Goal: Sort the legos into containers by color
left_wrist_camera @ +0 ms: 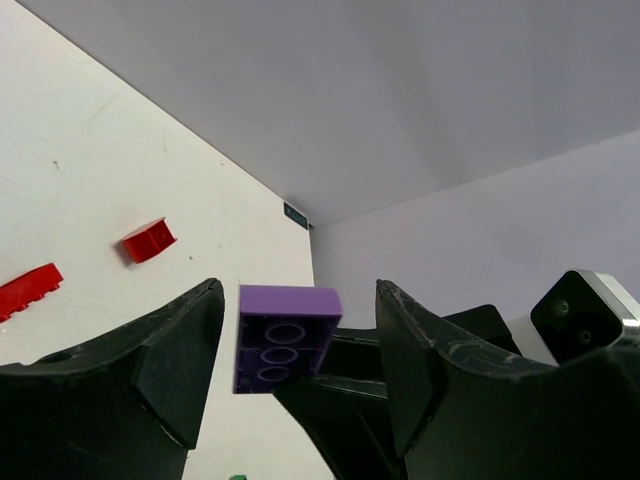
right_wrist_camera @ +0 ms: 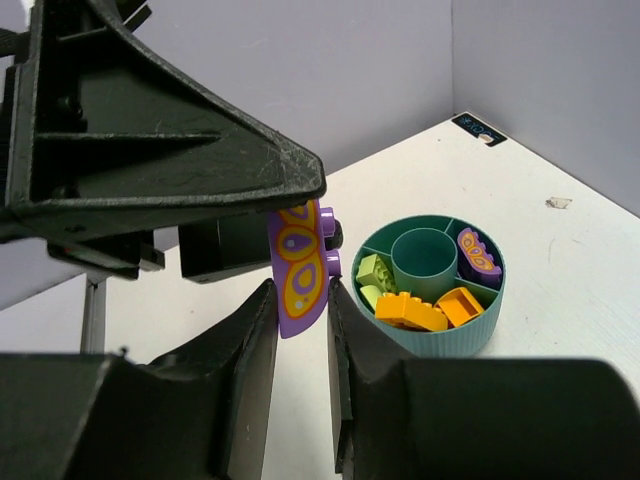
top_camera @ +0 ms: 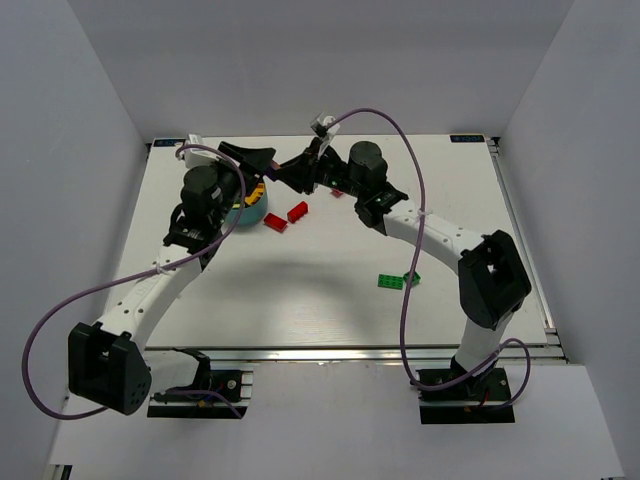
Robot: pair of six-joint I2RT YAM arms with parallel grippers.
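My R gripper (right_wrist_camera: 300, 300) was clamped on a purple brick (right_wrist_camera: 298, 265) up above the table (top_camera: 300, 300), w/ my L gripper (left_wrist_camera: 300, 295) spread wide either side of it, not touching. Left to sort, by my reckoning: that brick, the green plate (top_camera: 391, 281) and a green brick mid-table, and farther back three red bricks (top_camera: 298, 211), two of them near the cup (top_camera: 246, 213). Inside it lay green pieces (right_wrist_camera: 372, 278), orange pieces (right_wrist_camera: 412, 312) & a purple piece (right_wrist_camera: 478, 252), so approx. halfway.

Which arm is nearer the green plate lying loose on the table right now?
Right. The right arm passes just beyond the green plate; the left arm lies well off to the plate's left, by the teal cup.
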